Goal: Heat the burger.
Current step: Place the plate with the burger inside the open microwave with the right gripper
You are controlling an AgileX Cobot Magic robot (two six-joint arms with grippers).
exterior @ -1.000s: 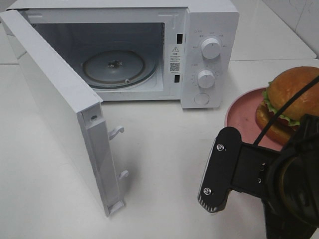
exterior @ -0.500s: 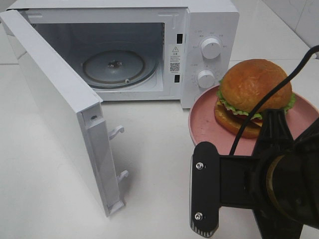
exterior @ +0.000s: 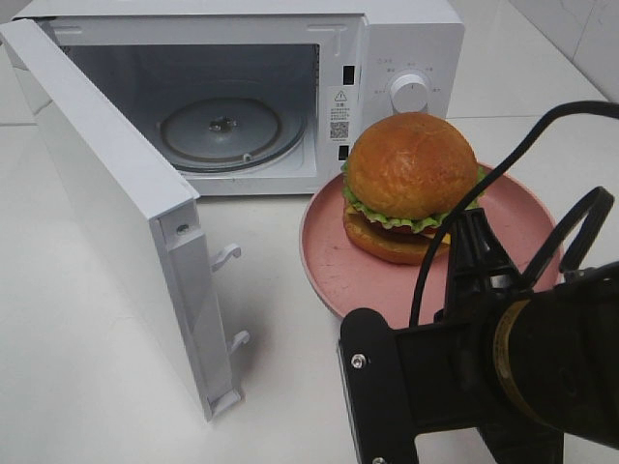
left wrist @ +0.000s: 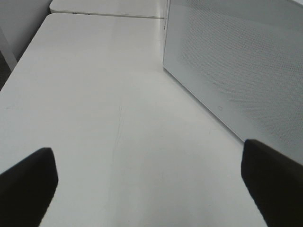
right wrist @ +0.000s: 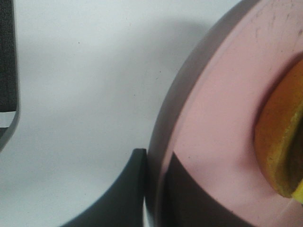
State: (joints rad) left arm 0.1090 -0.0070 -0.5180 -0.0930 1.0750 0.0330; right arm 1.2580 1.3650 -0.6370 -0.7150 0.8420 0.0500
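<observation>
The burger (exterior: 411,179), with a golden bun, lettuce and a dark patty, sits on a round pink plate (exterior: 334,256). My right gripper (exterior: 472,253) is shut on the plate's near rim and holds it in front of the microwave's control panel. In the right wrist view, dark fingers (right wrist: 125,191) clamp the plate's rim (right wrist: 222,118), with the bun's edge (right wrist: 284,142) beside them. My left gripper (left wrist: 149,189) is open over bare table and holds nothing. It does not show in the exterior view.
The white microwave (exterior: 406,58) stands at the back with its door (exterior: 106,193) swung wide open to the left. Its glass turntable (exterior: 221,130) is bare. A perforated white panel (left wrist: 236,71) rises beside my left gripper. The right arm's black body (exterior: 503,387) fills the lower right.
My right gripper has carried the plate and burger leftward from the right edge. They now cover the microwave's lower knob. The door has not moved.
</observation>
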